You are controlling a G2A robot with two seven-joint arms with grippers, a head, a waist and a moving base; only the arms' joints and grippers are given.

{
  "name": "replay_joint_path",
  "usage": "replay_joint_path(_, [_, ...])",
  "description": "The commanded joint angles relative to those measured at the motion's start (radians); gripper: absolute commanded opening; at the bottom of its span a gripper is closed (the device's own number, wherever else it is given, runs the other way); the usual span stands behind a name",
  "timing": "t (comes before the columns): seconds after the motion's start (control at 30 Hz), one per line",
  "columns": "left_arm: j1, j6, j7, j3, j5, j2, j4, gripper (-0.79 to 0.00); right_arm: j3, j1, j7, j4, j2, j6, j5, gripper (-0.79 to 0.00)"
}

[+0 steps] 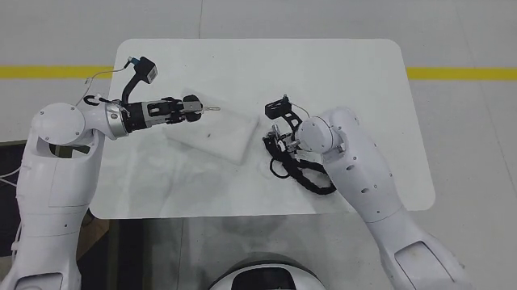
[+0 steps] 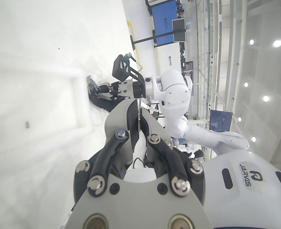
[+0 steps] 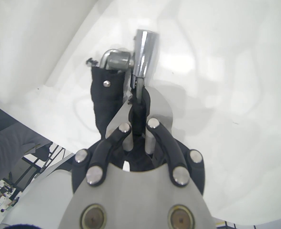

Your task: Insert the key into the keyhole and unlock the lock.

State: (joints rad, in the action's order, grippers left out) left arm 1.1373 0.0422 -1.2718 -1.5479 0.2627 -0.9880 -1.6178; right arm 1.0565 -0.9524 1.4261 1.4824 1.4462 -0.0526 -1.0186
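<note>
In the top view my left gripper [image 1: 196, 107] is over the left part of the white table [image 1: 347, 72]. It is shut on a small metal key [image 1: 212, 108] whose blade points toward the right arm. The left wrist view shows that key [image 2: 139, 120] edge-on between the pads of the left gripper [image 2: 137, 107]. My right gripper [image 1: 273, 136] sits mid-table, shut on the lock's black sleeved cable [image 3: 137, 117]. The chrome lock cylinder [image 3: 144, 53] sticks out past the right gripper [image 3: 138, 101], beside the cable's metal end piece [image 3: 116, 59]. A gap separates key and lock [image 2: 91, 83].
A shallow white foam tray [image 1: 216, 131] lies on the table between the two grippers, under the key. The lock's black cable [image 1: 305, 178] loops on the table beside the right arm. A yellow floor line [image 1: 48, 71] runs behind the table.
</note>
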Motion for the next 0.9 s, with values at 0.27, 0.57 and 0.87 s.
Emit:
replay_joint_path(0.27, [0.0,0.0,0.0,0.0,0.0,0.0,0.0,-0.785,0.346,-0.147,0.053,0.229,-0.047,0.083,0.239,-0.785])
replay_joint_path(0.57, [0.0,0.0,0.0,0.0,0.0,0.0,0.0,-0.785,0.383,-0.243,-0.015,0.291,-0.057,0.096,0.249,-0.785])
replay_joint_path(0.87, [0.0,0.0,0.0,0.0,0.0,0.0,0.0,-0.785,0.509,-0.322,-0.36,0.192,-0.057,0.287,0.825,-0.785])
